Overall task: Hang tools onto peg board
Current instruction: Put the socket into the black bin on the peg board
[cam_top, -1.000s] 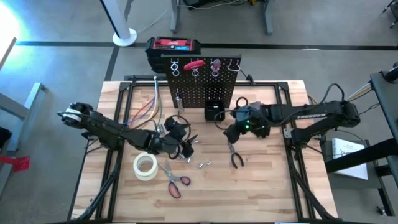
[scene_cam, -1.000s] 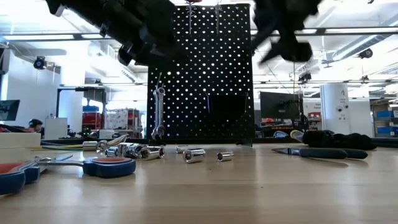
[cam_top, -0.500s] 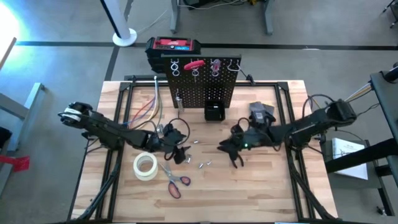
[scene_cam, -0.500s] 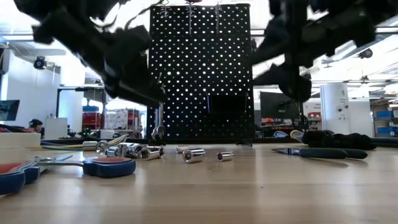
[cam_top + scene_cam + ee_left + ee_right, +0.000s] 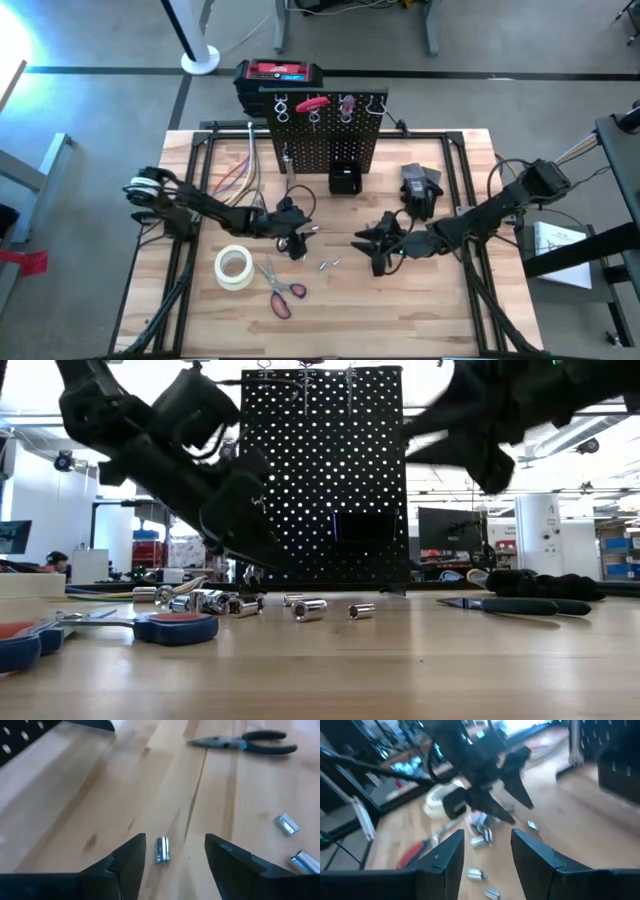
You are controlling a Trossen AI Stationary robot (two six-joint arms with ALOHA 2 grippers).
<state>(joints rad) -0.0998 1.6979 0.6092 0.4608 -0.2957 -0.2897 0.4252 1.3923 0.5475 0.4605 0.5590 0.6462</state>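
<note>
A small silver socket [image 5: 162, 850] lies on the desk [image 5: 440, 300] in front of the peg board [image 5: 322, 140], between the left gripper [image 5: 173, 854]'s spread, empty fingers [image 5: 131, 856], the right gripper [image 5: 487, 849] gaping empty nearby.

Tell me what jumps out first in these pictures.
Both dark arms reach in over the middle of the wooden table: the left gripper hangs open over a small silver socket, the right gripper open, facing it. Behind them the black peg board stands upright at the table's far edge, already holding a few tools.
</note>
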